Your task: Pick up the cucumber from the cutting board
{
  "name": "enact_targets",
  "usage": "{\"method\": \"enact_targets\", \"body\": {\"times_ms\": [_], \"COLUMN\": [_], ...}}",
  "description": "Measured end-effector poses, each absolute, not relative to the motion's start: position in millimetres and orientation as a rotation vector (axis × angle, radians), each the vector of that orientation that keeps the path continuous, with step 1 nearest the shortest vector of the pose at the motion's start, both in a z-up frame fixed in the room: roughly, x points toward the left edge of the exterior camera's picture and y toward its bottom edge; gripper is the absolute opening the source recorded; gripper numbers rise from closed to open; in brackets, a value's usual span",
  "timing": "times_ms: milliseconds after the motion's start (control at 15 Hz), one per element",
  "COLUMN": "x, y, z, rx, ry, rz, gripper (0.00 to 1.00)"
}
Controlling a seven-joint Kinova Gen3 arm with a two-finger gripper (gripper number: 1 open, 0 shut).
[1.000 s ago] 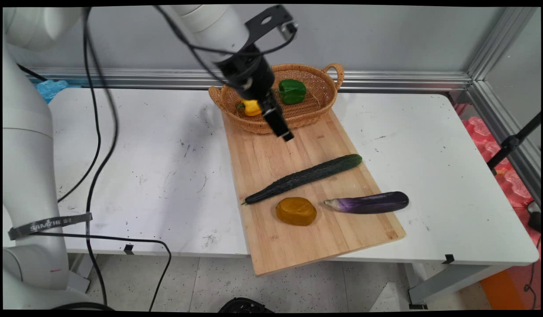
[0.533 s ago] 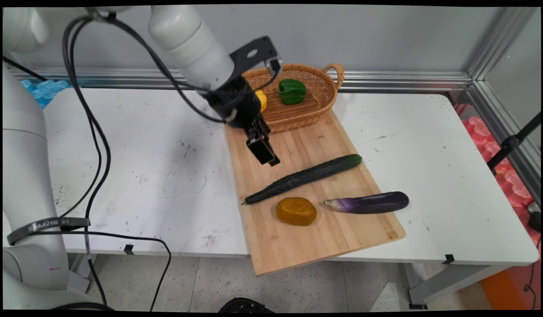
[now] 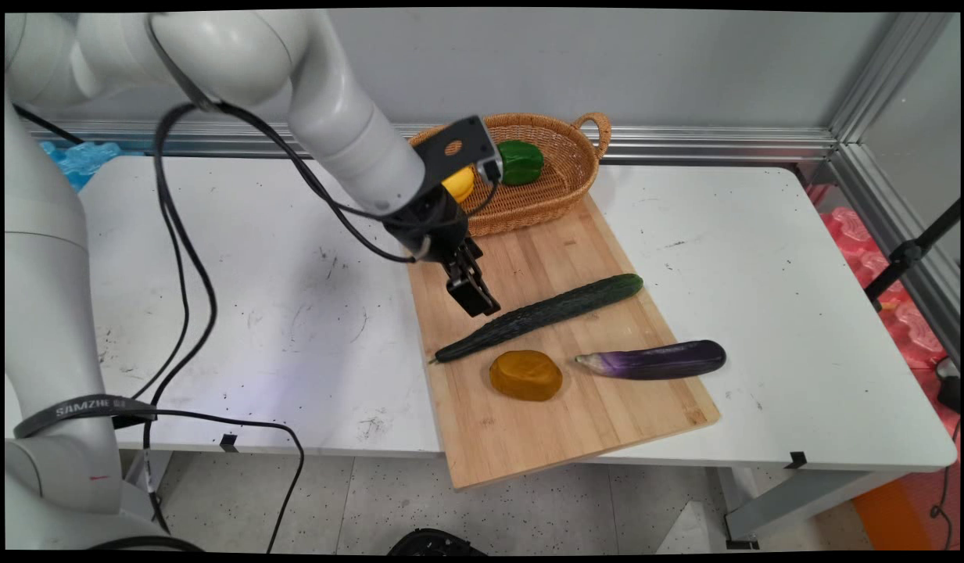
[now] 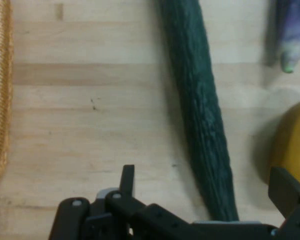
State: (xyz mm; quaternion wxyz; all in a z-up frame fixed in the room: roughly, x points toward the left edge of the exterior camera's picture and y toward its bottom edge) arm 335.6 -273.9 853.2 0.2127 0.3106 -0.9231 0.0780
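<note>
Your gripper (image 3: 477, 301) hangs low over the wooden board (image 3: 528, 422) with its fingers (image 4: 127, 179) spread apart, holding nothing. You see the cucumber (image 4: 200, 107) lying between them and ahead, not touched. Beyond its far side lie the orange piece (image 3: 525, 374) and the eggplant (image 3: 654, 360). Behind the gripper stands the basket (image 3: 564, 188).

From my remote seat: the board (image 3: 528, 407) mid-frame is pale wood with visible grain, matt. The cucumber (image 3: 544, 315) looks dark and bumpy-rough, the eggplant (image 3: 654, 360) at lower right is smooth and glossy. Upper-middle basket (image 3: 564, 168) is woven wicker. I read the gripper (image 4: 205, 187) as matt black plastic.
</note>
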Motion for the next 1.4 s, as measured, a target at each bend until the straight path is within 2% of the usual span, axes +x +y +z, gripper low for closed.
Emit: {"method": "enact_targets", "body": {"times_ms": [733, 1400], "x": [309, 283], "y": [-301, -317], "z": [801, 774], "rx": [0.837, 0.821], "ry": [-2.51, -2.493], "rz": [0.267, 0.234], "gripper": [1.0, 1.0]}}
